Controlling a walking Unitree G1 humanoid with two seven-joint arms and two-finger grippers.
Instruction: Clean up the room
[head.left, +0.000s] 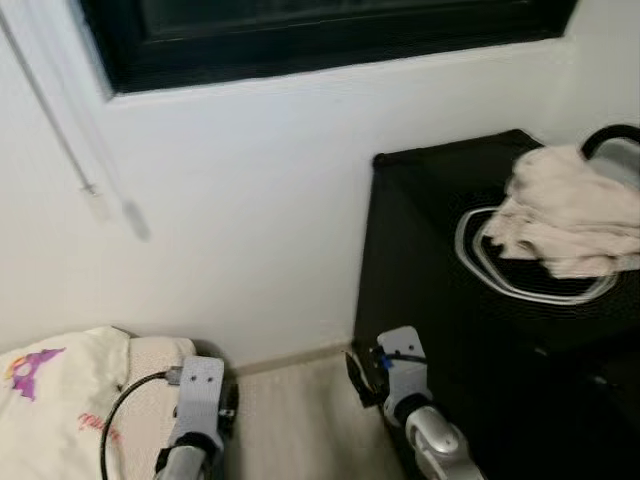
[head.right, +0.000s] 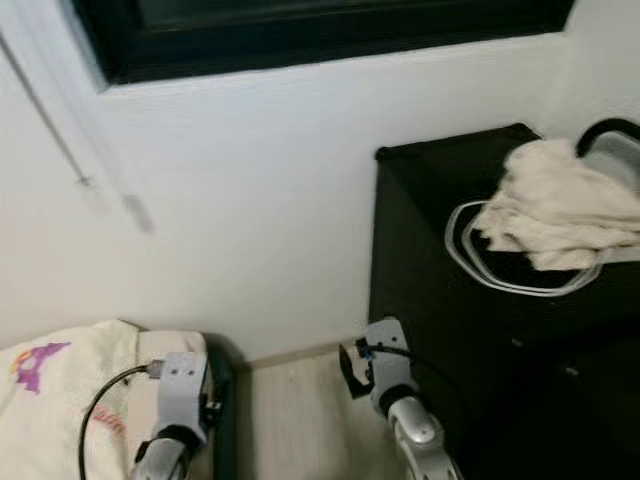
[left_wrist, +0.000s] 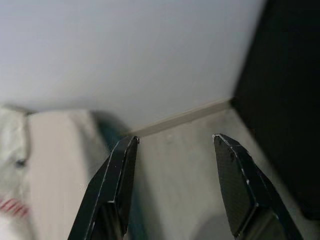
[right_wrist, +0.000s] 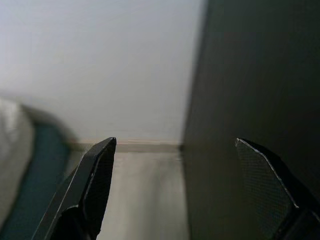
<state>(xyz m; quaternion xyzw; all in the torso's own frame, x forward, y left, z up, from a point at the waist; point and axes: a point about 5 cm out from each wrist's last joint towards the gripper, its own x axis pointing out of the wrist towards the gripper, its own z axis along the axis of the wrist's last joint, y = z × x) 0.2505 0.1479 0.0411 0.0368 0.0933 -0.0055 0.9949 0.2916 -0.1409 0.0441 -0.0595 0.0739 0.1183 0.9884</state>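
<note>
A crumpled beige cloth (head.left: 565, 210) lies on top of a black cabinet (head.left: 430, 290) at the right, over a white looped cord (head.left: 520, 285). At the lower left a white fabric with a purple print (head.left: 45, 395) rests on a pale cushion. Both arms are low in front of me. My left gripper (left_wrist: 175, 137) is open with nothing between its fingers, pointing at the floor by the baseboard. My right gripper (right_wrist: 175, 141) is open and empty too, held beside the cabinet's side wall.
A white wall (head.left: 250, 200) stands straight ahead under a dark window frame (head.left: 300, 45), with a blind wand (head.left: 60, 130) hanging at the left. A narrow strip of light floor (head.left: 295, 420) runs between the cushion and the cabinet. A black-rimmed object (head.left: 615, 150) sits behind the cloth.
</note>
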